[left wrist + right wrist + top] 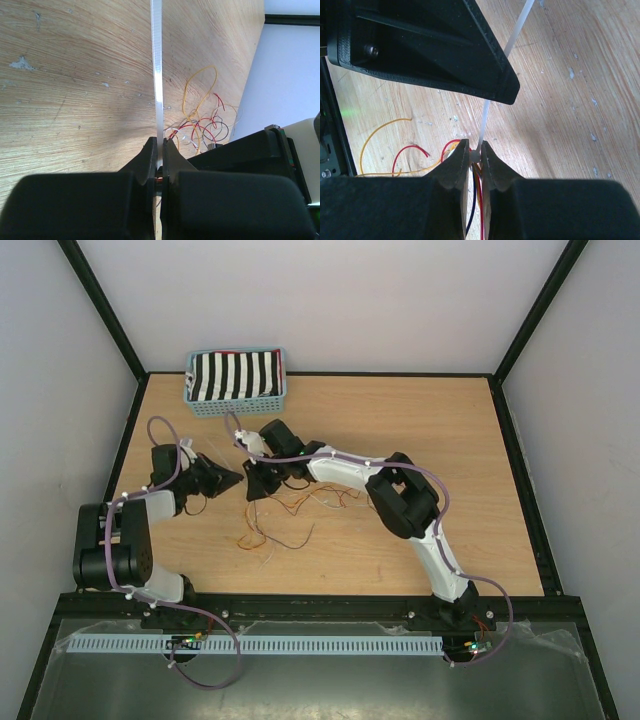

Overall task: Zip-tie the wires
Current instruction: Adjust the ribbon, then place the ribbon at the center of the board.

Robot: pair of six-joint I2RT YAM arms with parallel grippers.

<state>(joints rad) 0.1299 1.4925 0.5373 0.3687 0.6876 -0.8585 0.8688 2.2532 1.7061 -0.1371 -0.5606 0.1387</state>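
The thin wires point(290, 512) in orange, red and black sprawl over the middle of the table. Both grippers meet just left of them. My right gripper point(474, 148) is shut on the white zip tie's head point(476, 156), and bundled wires point(481, 200) run down between its fingers. From the head, the zip tie's tail point(492, 82) rises behind the left gripper's black finger point(445, 50). My left gripper point(159, 143) is shut on that tail point(157, 65), which runs straight up out of view. Loose wire loops point(200, 122) lie beyond it. In the top view the left gripper point(233, 480) and right gripper point(254, 486) almost touch.
A blue basket point(281, 390) holding a black-and-white striped cloth point(236, 375) stands at the table's back left. Lilac cables point(165, 445) loop over both arms. The right arm's black body point(250, 155) fills the left wrist view's right side. Black frame rails edge the table.
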